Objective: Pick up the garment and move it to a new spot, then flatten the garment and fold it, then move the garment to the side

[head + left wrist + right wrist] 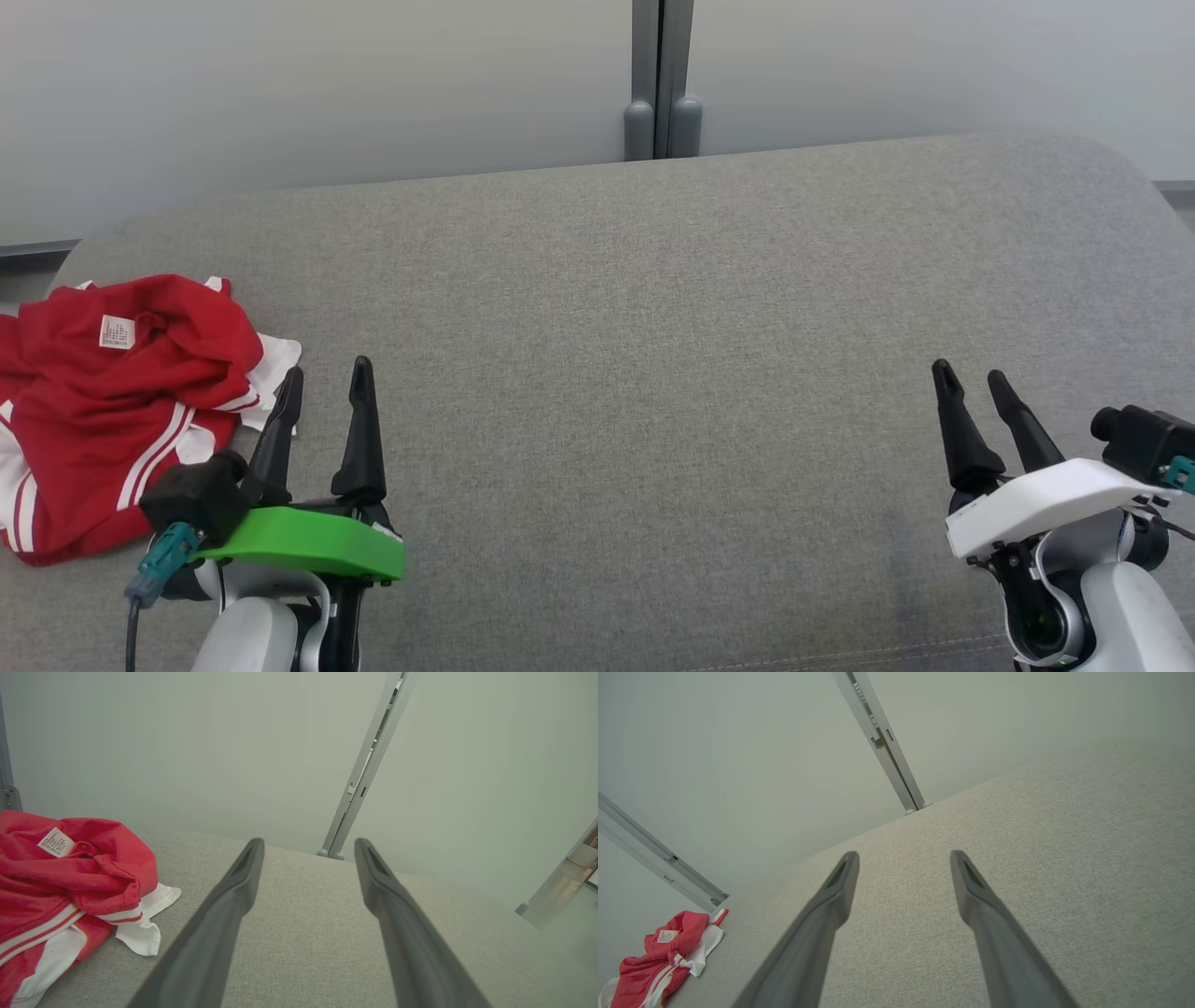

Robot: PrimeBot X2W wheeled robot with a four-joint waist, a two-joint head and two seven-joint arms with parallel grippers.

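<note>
The garment (121,411) lies bunched at the left edge of the head view, on the grey upholstered surface (653,373), and part of it is cut off by the frame. It is a red jersey-like cloth with white stripes and white trim (275,359). It is soft and heaped in thick folds, and a small white care label (117,331) is turned up near its top.

The left gripper (328,369) sits at the lower left with its jaws spread and nothing between them. Its fingers point up the frame, so the heap lies off to their left side, not ahead of them. The nearest white flap is just beside the outer finger, and I cannot tell whether they touch. In the left wrist view the cloth fills the lower left corner, well off the line the fingers point along.

The right gripper (969,371), at the lower right, also has its jaws spread and holds nothing. It is well apart from the cloth, with a wide stretch of bare fabric between them.

The heap has no clear long axis. It is a rounded mound, about as wide as tall in the picture.

I judge the left arm should make the pick, swinging left and dipping into a raised fold. The surface is a flat, tight weave with rounded far corners. Behind it are a pale wall (280,84) and a grey post (661,84).
</note>
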